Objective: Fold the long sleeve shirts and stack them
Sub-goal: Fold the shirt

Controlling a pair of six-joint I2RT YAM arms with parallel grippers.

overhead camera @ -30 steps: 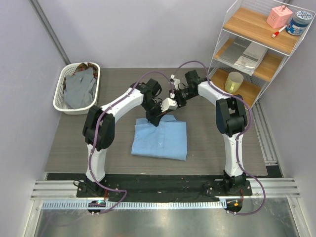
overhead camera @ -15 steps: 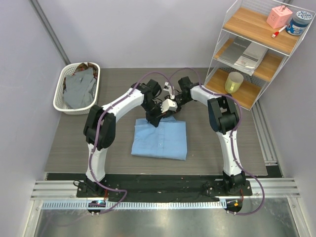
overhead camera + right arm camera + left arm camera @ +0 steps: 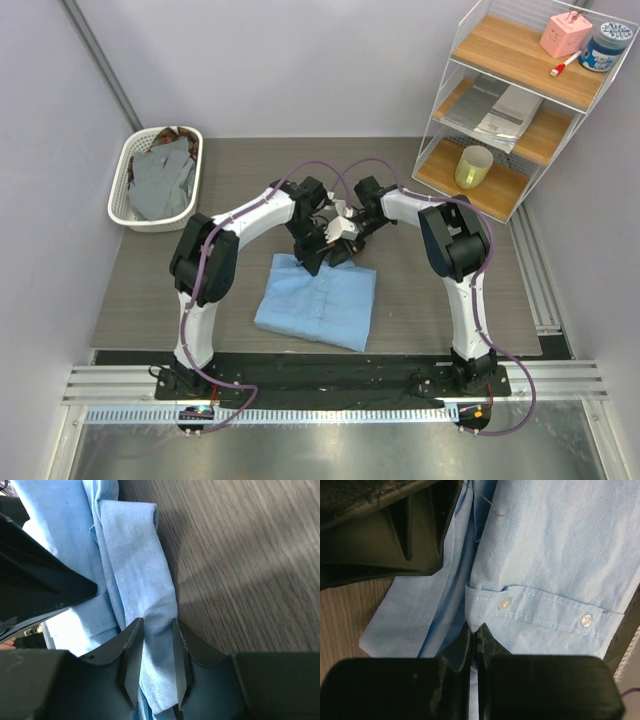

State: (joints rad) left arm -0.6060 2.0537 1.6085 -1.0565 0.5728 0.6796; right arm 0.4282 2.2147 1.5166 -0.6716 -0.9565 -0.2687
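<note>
Top external: blue shirt (image 3: 318, 305) folded, lying mid table (image 3: 150, 290), skewed.
Left gripper (image 3: 474, 632): clamped tight on the shirt's far edge.
Right gripper (image 3: 154, 630): narrowed, pinching a fold just beside it.
Change: shirt now nearer the bases, twisted.

Folded light blue shirt (image 3: 318, 305) (far edge bunched) lies on table (image 3: 150, 290).

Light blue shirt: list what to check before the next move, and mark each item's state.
1. Left gripper shut on the light blue shirt, beside a buttoned band: ok.
2. Right gripper straddles a folded edge, firm hold: cannot tell.
3. Grippers clear of each other: cannot tell, they crowd together in the top view.
4. Shirt's near part lying flat on the table: ok.
</note>
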